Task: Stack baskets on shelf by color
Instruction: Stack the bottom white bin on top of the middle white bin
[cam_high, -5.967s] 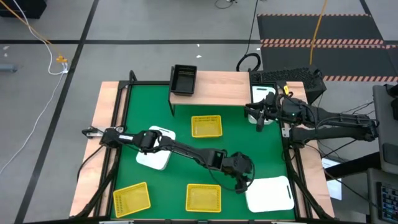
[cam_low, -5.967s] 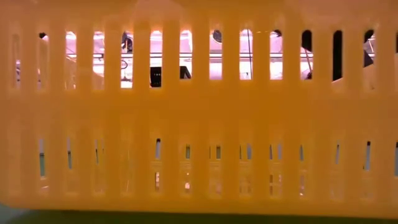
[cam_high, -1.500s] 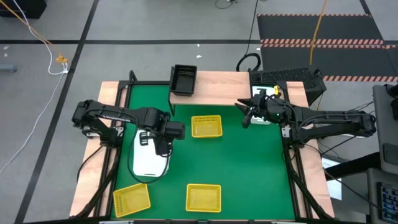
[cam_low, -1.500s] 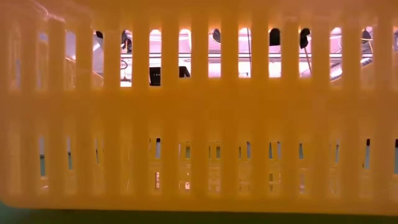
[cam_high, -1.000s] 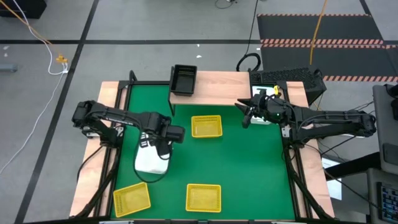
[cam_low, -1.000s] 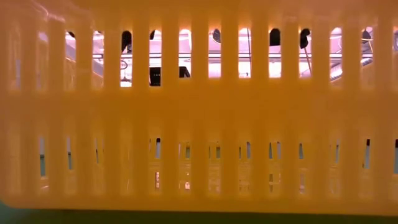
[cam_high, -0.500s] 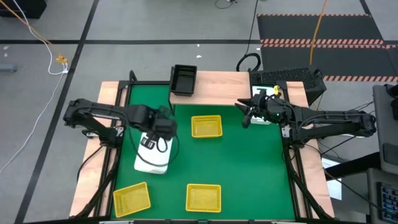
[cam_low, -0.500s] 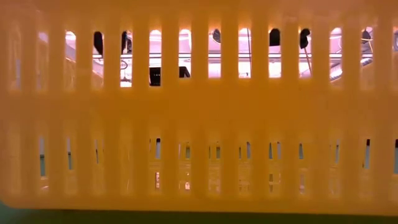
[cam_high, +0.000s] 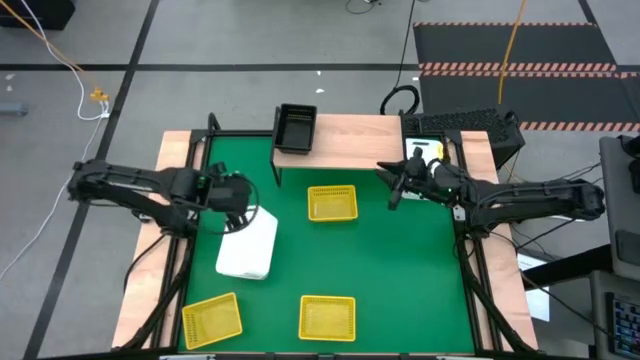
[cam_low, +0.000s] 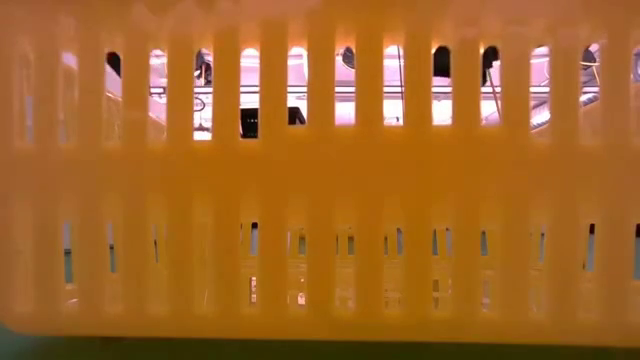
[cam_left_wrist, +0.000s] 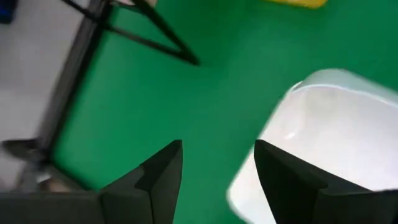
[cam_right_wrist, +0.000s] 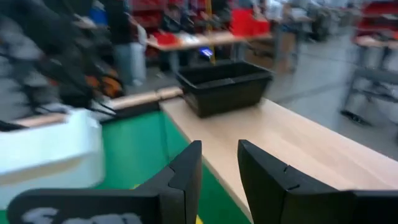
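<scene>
done: small black plastic basket (cam_high: 296, 127) on light wood shelf (cam_high: 340, 140) | left: white smooth basket stack (cam_high: 249, 246), 3 yellow mesh baskets (cam_high: 331, 202) on green mat | left gripper (cam_high: 240, 196) fingers apart, holds nothing | right gripper (cam_high: 392, 190) fingers a bit apart, empty

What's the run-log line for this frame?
left gripper: open, empty, beside white baskets | right gripper: open, empty, near shelf | black basket: on shelf | yellow baskets: on mat
</scene>
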